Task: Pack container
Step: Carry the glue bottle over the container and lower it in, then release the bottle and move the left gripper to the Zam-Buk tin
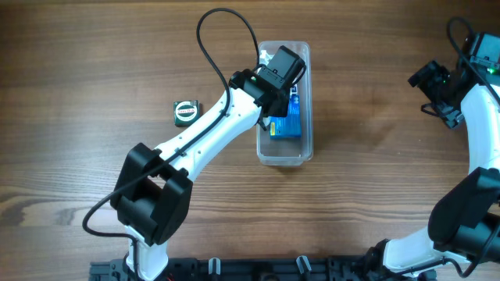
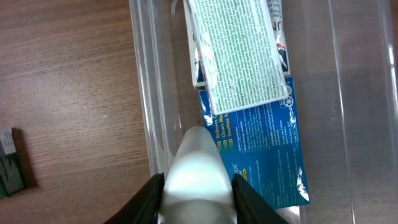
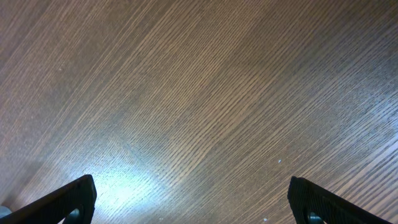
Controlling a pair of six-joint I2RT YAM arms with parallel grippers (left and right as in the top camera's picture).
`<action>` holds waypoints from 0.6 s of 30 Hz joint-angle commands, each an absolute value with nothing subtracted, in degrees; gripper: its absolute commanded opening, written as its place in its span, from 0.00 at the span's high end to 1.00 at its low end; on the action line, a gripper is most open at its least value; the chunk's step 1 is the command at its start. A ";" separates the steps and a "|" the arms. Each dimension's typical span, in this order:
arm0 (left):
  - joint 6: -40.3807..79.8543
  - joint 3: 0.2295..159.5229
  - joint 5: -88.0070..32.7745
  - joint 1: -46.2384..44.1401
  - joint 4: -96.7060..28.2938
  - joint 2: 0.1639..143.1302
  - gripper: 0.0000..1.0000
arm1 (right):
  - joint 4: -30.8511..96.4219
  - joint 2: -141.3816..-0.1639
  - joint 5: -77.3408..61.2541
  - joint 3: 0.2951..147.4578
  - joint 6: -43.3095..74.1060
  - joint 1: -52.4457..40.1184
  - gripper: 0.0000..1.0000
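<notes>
White item (image 2: 198, 155) in left gripper (image 2: 198, 186) (unidentifiable)

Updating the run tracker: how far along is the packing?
Done: blue packet and white green-printed box lie in the clear plastic tub. In hand: left gripper shut on a pale rounded item over the tub. Left: small dark box on table; right gripper open.

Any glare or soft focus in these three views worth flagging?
Right wrist: a bright glare patch on the table. Left wrist: the white item in the left gripper is blurred, the blue packet sharper. Overhead: even light, soft shadows.
</notes>
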State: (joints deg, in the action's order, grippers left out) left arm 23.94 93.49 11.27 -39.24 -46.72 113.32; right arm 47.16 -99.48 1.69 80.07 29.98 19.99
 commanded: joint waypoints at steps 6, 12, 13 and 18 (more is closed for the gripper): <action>26.00 94.56 12.93 -39.27 -46.92 113.82 0.60 | 47.11 -99.98 1.58 80.14 30.15 20.12 0.00; 25.96 94.56 12.95 -39.27 -46.41 113.82 0.56 | 47.11 -99.98 1.58 80.14 30.17 20.12 0.00; 25.80 94.56 12.95 -39.27 -45.91 113.80 0.56 | 47.11 -99.98 1.58 80.14 30.15 20.12 0.00; 23.90 94.59 13.06 -39.27 -43.83 113.34 0.52 | 47.11 -99.98 1.58 80.14 30.15 20.12 0.00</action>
